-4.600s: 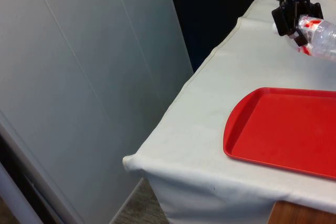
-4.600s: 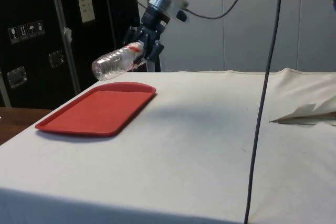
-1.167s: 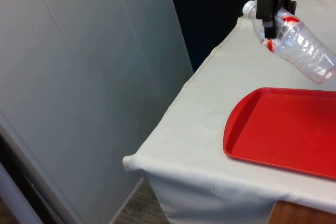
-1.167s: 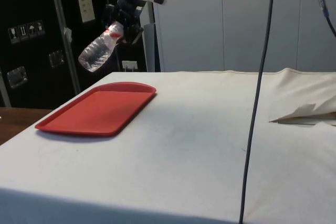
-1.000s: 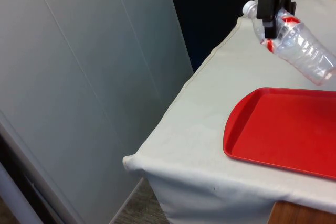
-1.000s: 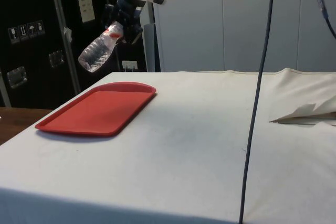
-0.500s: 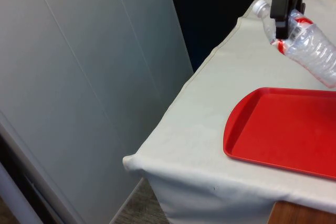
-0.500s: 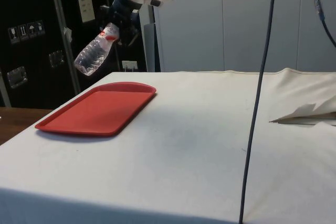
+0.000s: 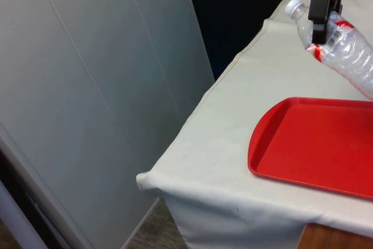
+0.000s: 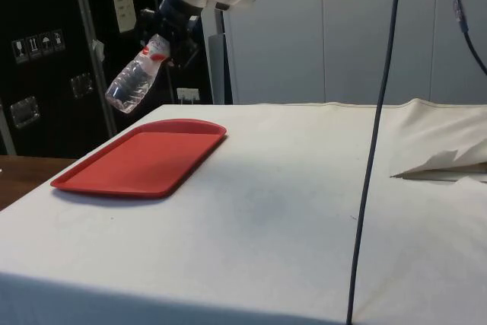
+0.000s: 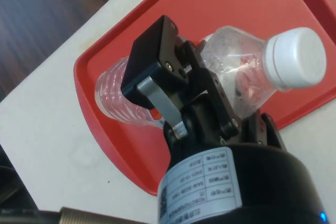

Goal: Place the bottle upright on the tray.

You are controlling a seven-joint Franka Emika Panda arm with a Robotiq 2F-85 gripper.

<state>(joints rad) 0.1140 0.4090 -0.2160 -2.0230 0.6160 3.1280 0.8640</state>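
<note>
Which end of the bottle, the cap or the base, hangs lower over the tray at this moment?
The base: the bottle tilts in the gripper, white cap up, ribbed bottom angled down toward the red tray.

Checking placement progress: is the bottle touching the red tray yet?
Apart. The side view shows the bottle tilted in the gripper, its base hanging in the air above the red tray.

Even, diffuse overhead lighting. The white-cloth-covered table carries only soft shadows; the flat red plastic tray shows mild sheen. Dark background upper left in side view.
</note>
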